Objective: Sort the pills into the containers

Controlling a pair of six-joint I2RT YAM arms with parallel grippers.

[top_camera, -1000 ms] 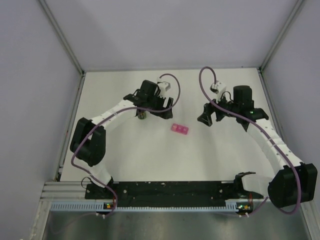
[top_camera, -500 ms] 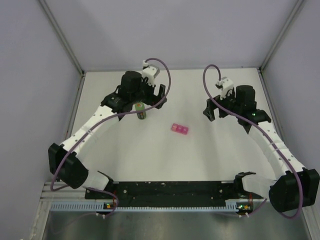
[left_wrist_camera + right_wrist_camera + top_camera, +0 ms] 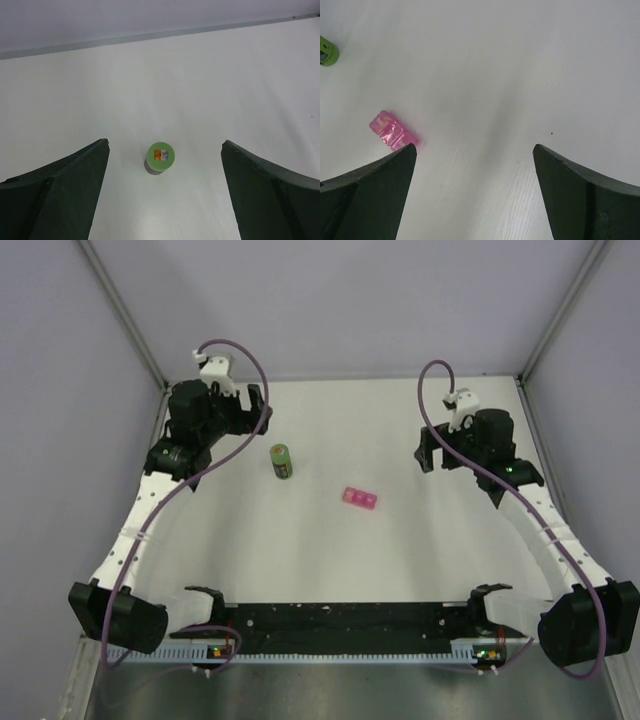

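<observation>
Along the near edge, a black mounting rail point(image 3: 340, 620) carrying the bases of the two arms point(image 3: 540, 520), elbows out at the table's sides. Beyond it, the white table point(image 3: 300, 560).

Farther in, slightly right of centre, the bright-pink translucent pill box point(image 3: 359, 498), lying flat and a little askew, in neither gripper's hold and well apart from both. Compartments and contents too small to make out from above. From the right wrist camera, the same box low at the left of the frame, just beside the edge of one dark finger in the picture, with no contact visible.

A little farther and to the left, a green bottle point(image 3: 281, 461), standing upright, near the box yet clear of it.

About level with the bottle, at the right side, the right gripper point(image 3: 431, 452), jaws spread wide, only table between them.

Farthest in, toward the left rear corner, the left gripper point(image 3: 260, 412), likewise spread wide and holding nothing, up above the surface and pointed toward the bottle. From its wrist camera, the bottle's round green top with an orange-and-grey label, centred between the two fingers, ahead of them and untouched.

Purple cables point(image 3: 235, 345) looping over both wrists. Behind everything, the pale back wall point(image 3: 340, 310).
</observation>
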